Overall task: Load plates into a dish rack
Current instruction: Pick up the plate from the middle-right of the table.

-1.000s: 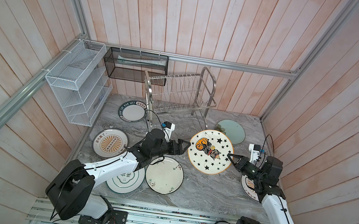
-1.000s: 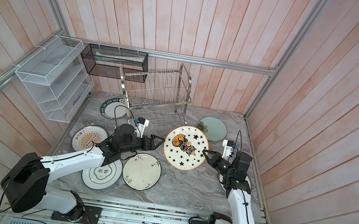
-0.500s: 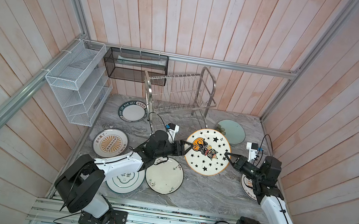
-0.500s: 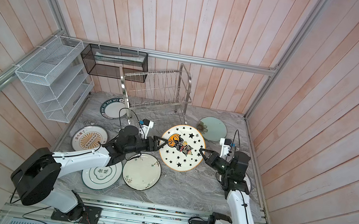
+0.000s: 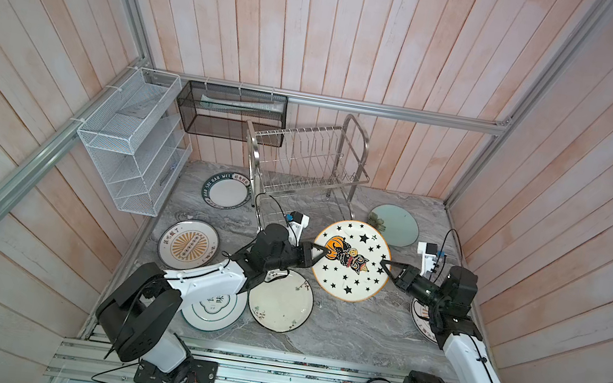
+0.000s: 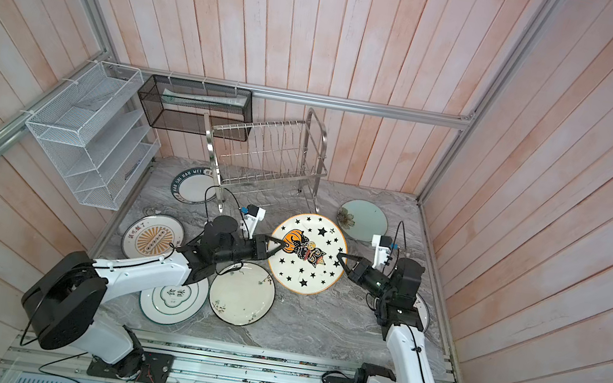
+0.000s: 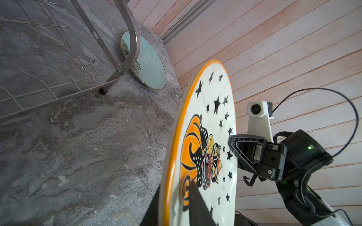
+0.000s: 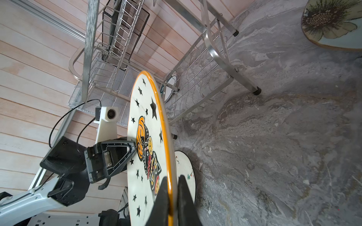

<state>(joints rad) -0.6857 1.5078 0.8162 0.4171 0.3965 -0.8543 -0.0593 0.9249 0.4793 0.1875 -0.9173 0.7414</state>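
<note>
White star plate, orange-rimmed, pumpkin print, pinched at opposite edges by left tool and right tool

dish rack barring rear, open tabletop — front-centre
</note>
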